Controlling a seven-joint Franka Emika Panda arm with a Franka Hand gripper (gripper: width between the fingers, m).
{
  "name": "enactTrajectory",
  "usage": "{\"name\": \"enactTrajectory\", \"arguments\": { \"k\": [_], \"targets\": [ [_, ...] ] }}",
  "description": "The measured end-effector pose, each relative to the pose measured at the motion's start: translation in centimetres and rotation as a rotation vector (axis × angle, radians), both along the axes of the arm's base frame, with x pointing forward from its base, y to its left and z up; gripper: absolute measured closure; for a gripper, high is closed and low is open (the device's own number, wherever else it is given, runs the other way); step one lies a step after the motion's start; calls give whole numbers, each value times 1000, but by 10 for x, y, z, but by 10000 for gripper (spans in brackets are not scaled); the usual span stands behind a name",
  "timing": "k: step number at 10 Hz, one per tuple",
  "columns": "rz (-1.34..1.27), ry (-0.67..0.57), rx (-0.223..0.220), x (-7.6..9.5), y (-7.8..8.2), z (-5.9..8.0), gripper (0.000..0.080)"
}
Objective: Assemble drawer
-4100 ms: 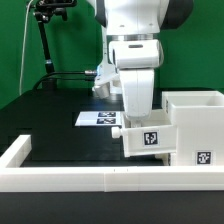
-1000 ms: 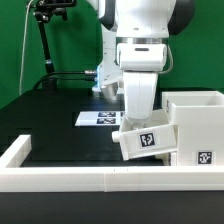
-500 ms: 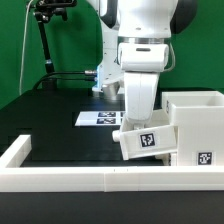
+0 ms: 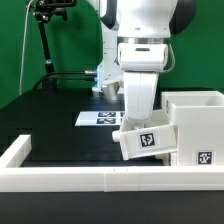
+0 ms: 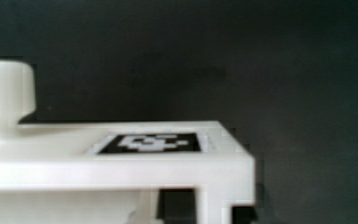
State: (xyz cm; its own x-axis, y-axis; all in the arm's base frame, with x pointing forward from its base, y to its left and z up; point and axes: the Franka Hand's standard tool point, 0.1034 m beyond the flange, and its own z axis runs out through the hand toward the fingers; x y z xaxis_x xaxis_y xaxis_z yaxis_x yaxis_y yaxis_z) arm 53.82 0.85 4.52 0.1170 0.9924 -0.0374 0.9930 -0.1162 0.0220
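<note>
In the exterior view the gripper [image 4: 141, 122] hangs under the white arm and is shut on a small white tray [image 4: 146, 141] with a black-and-white tag. The tray is tilted and held just above the table, its right side against the tall white housing [image 4: 196, 128] on the exterior view's right. In the wrist view the tray [image 5: 87, 165] fills the lower part, with its tag and a round knob [image 5: 2, 92]. The gripper [image 5: 208, 208] shows as dark fingertips [image 5: 178, 205] at the tray's wall. A second tray sits in the housing, below the held one.
A low white border wall [image 4: 90, 181] runs along the front and the exterior view's left. The marker board [image 4: 98, 118] lies on the black table behind the tray. A black stand [image 4: 44, 45] with cables is at the back left.
Compared with 4.1 s ago the arm has shifted slightly to the exterior view's right and the held tray has tilted. Over the last second the arm has moved only very slightly.
</note>
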Motion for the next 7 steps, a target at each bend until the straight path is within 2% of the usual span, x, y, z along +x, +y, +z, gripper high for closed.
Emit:
{"name": "enactTrajectory", "arguments": {
  "k": [4, 6, 7],
  "targets": [
    [27, -1, 9, 1, -5, 0, 755],
    [57, -6, 70, 1, -23, -2, 755],
    [62, -6, 79, 1, -25, -2, 755]
  ]
}}
